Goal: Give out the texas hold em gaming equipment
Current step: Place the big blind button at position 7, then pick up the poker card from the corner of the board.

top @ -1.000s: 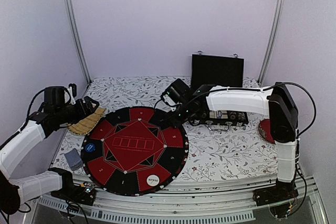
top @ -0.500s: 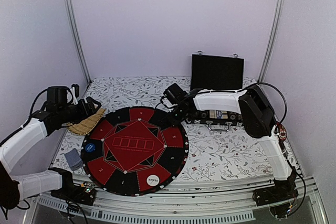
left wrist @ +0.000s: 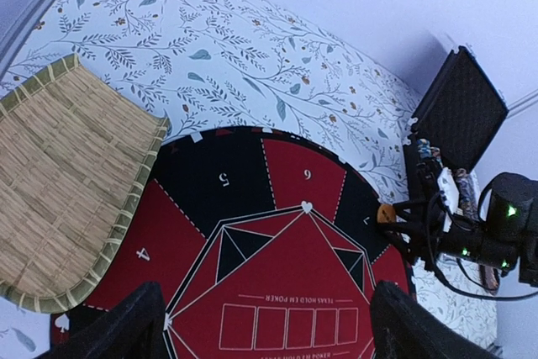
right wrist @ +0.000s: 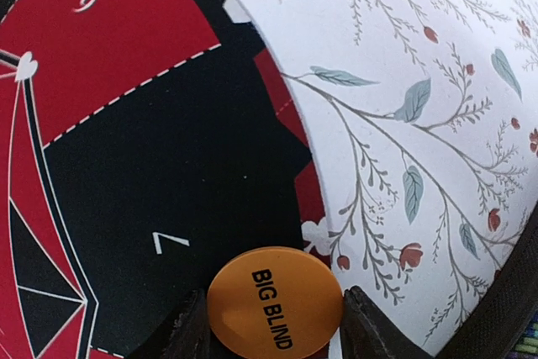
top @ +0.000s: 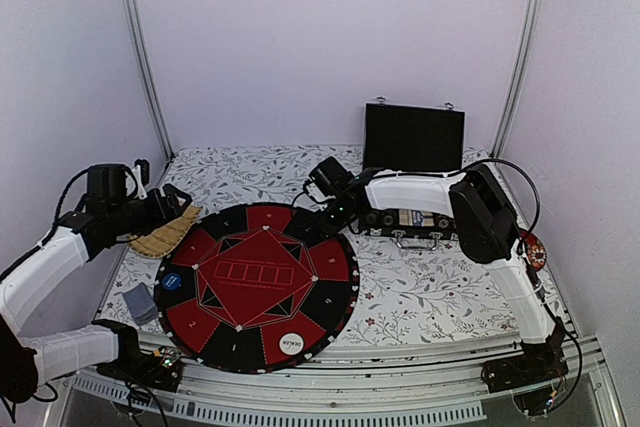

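My right gripper (right wrist: 274, 319) is shut on an orange disc (right wrist: 274, 302) marked "BIG BLIND". It holds the disc over the far right rim of the round red-and-black poker mat (top: 300, 317), by the black segment 7. The disc also shows in the left wrist view (left wrist: 386, 213). The right gripper shows in the top view (top: 333, 215) too. A white DEALER disc (top: 291, 343) lies on the mat's near edge and a blue disc (top: 174, 281) on its left edge. A grey-blue card deck (top: 139, 302) lies left of the mat. My left gripper (left wrist: 265, 325) is open and empty above the mat's left side.
A woven straw mat (top: 163, 232) lies at the far left under my left gripper. An open black case (top: 413, 172) with its lid up stands behind the right arm. The tablecloth (top: 420, 287) has a leaf pattern. Metal frame posts stand at the back corners.
My right arm's elbow has swung left and the gripper with the orange disc has come down to the mat's far right rim. The left arm has barely moved.
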